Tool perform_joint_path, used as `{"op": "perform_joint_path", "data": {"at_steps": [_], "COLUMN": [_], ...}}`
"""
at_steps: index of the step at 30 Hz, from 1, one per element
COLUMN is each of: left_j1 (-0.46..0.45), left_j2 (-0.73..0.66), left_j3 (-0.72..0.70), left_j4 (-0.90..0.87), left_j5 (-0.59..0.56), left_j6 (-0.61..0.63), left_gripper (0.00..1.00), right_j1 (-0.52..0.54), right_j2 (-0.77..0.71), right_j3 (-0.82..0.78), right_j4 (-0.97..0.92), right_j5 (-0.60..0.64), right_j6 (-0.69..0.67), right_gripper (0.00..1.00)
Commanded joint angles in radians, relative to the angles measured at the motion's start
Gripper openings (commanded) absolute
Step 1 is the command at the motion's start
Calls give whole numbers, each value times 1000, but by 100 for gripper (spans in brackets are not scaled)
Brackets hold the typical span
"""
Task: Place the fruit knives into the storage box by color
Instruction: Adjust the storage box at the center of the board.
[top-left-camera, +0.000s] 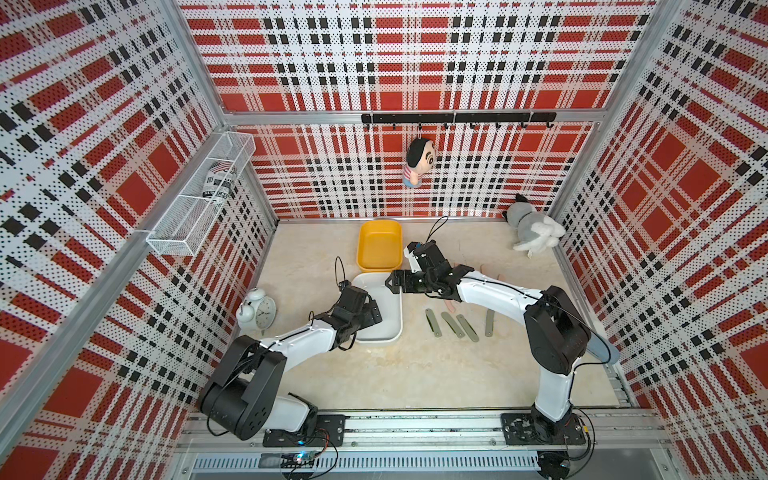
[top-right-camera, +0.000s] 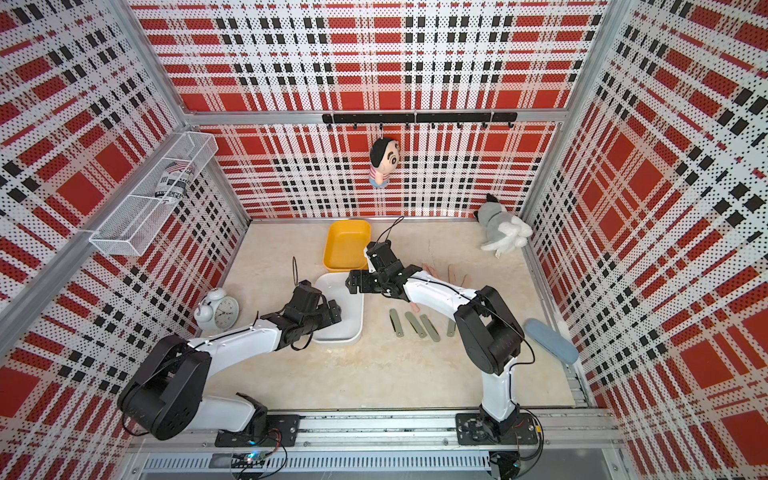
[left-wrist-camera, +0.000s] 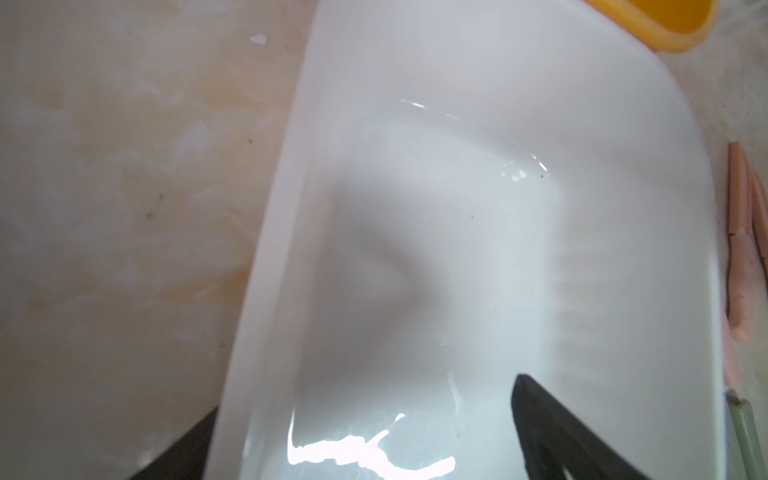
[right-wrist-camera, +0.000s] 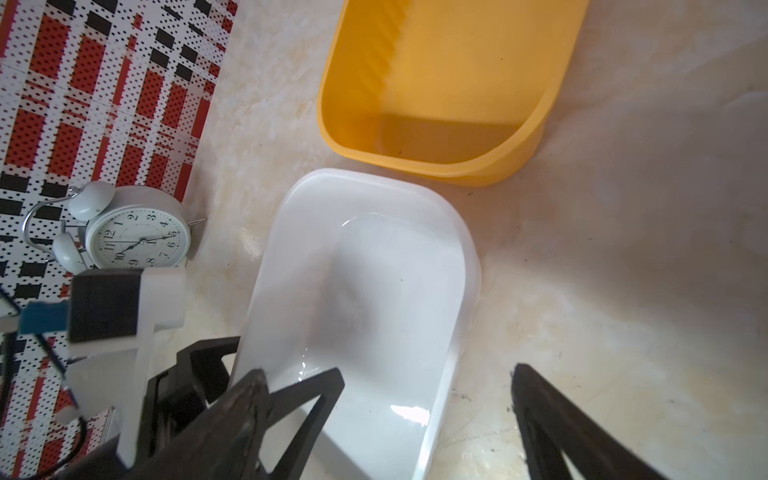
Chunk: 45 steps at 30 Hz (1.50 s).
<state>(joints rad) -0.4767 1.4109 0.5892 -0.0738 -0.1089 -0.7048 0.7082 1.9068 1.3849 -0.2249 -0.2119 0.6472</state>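
right gripper (top-left-camera: 392, 283) spread, empty | left gripper (top-left-camera: 376, 312) spread | olive fruit knives (top-left-camera: 453, 325) right of centre: likely light, stiff, flat; pinch mid-length

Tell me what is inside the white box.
Nothing shows inside the white box: its floor is bare and glossy in both wrist views. The left gripper hangs over its near end and covers that part in both top views.

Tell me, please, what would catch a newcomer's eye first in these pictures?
The red, black and white plaid walls dominate every side. At the centre of the table, an empty yellow box sits just beyond an empty white box, with the left end effector and right end effector poised at its edges. Right of it, four olive-green knives lie in a row.
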Motion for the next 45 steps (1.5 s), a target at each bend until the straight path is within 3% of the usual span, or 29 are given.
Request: {"op": "perform_joint_path", "data": {"at_steps": [1, 13, 26, 38, 45], "left_j1": [-40, -206, -288, -330, -330], "left_j2": [-31, -73, -117, -342, -394], "left_j3": [-24, -46, -103, -207, -239], "left_j4": [33, 14, -2, -126, -154], "left_j5": [6, -18, -20, -59, -65], "left_j6": [-39, -124, -182, -255, -264], "left_gripper": [94, 94, 95, 97, 99], "right_j1": [-11, -15, 20, 66, 88], "right_j2": [28, 54, -56, -179, -183], "right_j3": [14, 29, -120, -221, -237], "right_j4": [1, -27, -23, -31, -42], "right_j5": [-29, -80, -114, -120, -114], "right_j6": [8, -1, 8, 34, 40], "right_gripper": [94, 94, 93, 94, 94]}}
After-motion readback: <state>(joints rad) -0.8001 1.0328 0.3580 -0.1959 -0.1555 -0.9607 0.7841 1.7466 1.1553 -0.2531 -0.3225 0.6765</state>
